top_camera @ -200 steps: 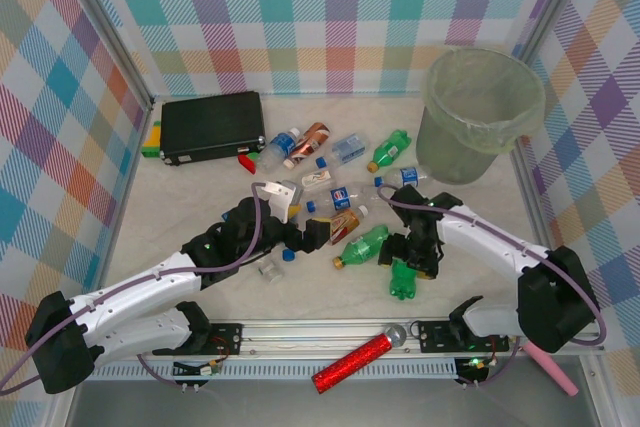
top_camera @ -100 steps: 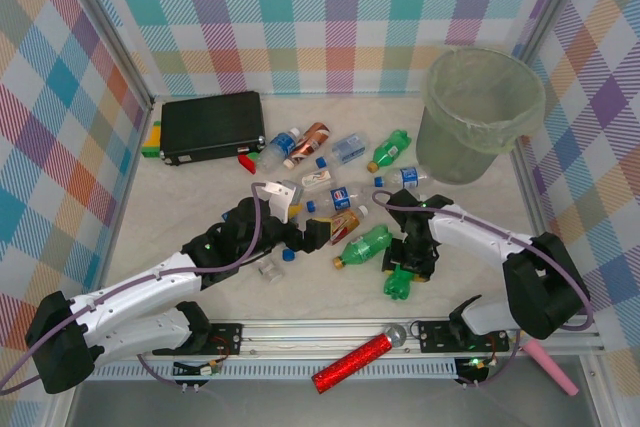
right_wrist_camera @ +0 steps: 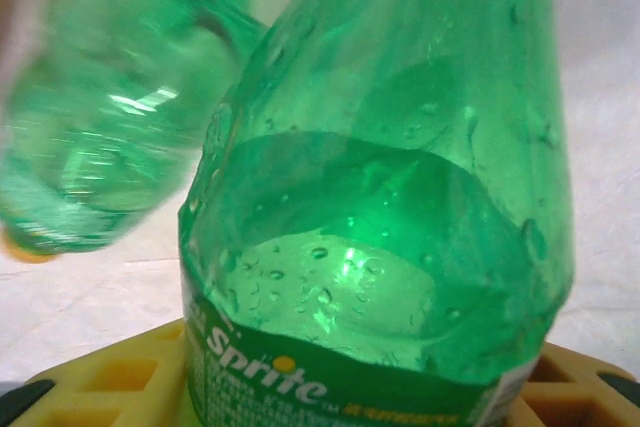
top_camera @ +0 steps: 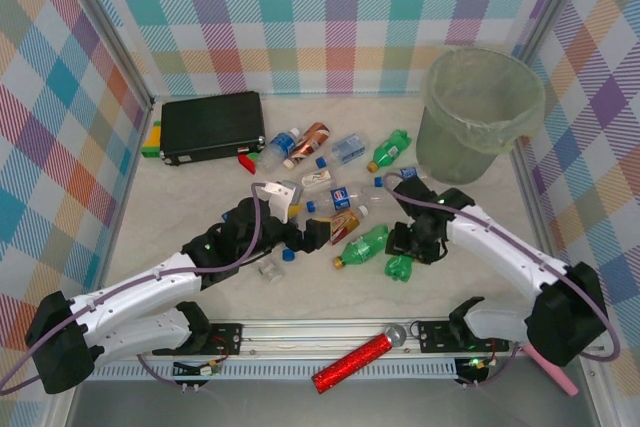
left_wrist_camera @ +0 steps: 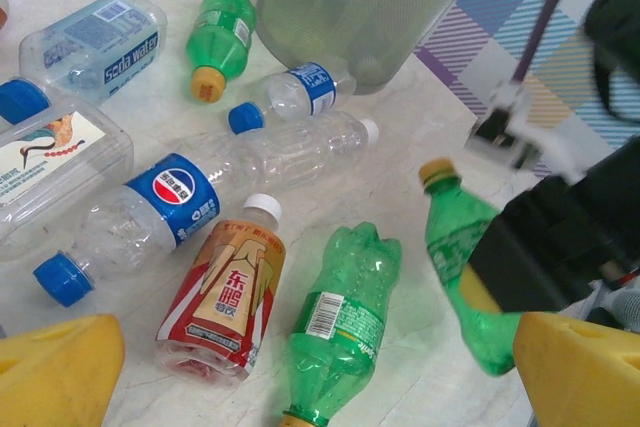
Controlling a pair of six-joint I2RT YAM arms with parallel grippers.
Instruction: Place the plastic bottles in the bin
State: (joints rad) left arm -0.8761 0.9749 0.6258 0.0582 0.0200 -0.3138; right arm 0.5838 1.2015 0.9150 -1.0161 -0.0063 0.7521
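Note:
My right gripper (top_camera: 406,251) is shut on a green Sprite bottle (top_camera: 398,267), which looms close and upright (right_wrist_camera: 390,197) over the yellow pads (right_wrist_camera: 90,392) in the right wrist view. A second green bottle (top_camera: 365,245) lies beside it on the table, with a brown-labelled bottle (top_camera: 344,224) and a Pepsi bottle (top_camera: 340,197) to its left. My left gripper (top_camera: 308,235) stands open, its yellow fingers wide apart with nothing between them. More bottles are scattered behind. The pale-green bin (top_camera: 478,112) stands at the far right.
A black case (top_camera: 212,125) lies at the back left. A red glittery tube (top_camera: 352,362) rests on the front rail. A small clear cup (top_camera: 270,269) and a blue cap (top_camera: 288,255) sit under my left arm. Checked walls close in three sides.
My right gripper has shifted a little away from the front edge with the Sprite bottle in it, and the bottle has swung round. The left arm has stayed put.

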